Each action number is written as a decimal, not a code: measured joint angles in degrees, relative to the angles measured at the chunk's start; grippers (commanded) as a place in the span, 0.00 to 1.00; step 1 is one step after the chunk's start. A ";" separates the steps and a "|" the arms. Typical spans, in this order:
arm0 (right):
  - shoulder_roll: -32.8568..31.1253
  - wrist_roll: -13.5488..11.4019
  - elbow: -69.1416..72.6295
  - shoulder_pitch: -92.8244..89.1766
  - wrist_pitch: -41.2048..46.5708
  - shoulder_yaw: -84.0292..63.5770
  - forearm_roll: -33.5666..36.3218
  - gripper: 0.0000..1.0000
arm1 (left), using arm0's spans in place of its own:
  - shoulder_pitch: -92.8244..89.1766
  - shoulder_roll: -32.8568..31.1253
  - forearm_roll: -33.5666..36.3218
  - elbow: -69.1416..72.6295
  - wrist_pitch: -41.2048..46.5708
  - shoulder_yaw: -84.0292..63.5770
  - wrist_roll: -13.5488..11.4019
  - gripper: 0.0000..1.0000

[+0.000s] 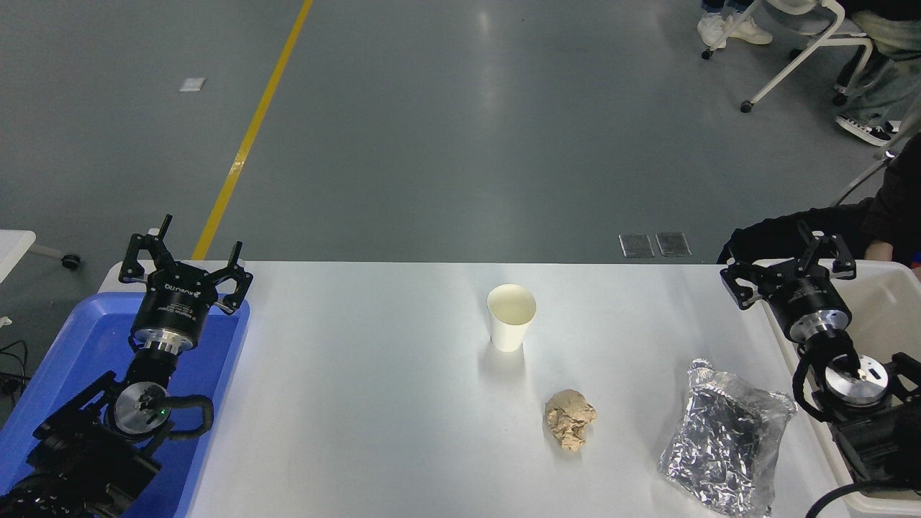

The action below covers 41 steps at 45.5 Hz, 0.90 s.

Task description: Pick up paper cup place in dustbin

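The plain, unprinted paper cup (511, 316) stands upright mid-table, while the ROBOTIQ-marked left gripper (185, 262) and right gripper (789, 262) both hang spread and empty.

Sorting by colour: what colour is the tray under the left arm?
Blue tray, seen in the head view.

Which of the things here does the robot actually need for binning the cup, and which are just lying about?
Needed for the job:
- paper cup, upright mid-table
- dustbin, off-white tub at the table's right end
- right pincer, open, over the dustbin

Just lying about:
- crumpled paper wad
- silver foil bag
- blue tray at the left
- left pincer, open, over the tray
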 measured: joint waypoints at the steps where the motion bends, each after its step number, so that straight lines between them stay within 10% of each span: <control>1: -0.03 0.00 0.04 -0.03 0.18 -0.09 -0.01 1.00 | 0.01 0.00 0.01 0.00 0.00 0.00 0.01 1.00; 14: -0.16 0.01 2.14 0.99 1.13 -1.33 -2.75 1.00 | 0.04 0.00 0.10 0.02 0.00 0.00 0.04 1.00; 41: -13.29 -4.25 27.59 33.94 0.50 -38.05 -47.80 1.00 | -0.02 0.00 0.12 0.01 -0.01 0.02 0.06 1.00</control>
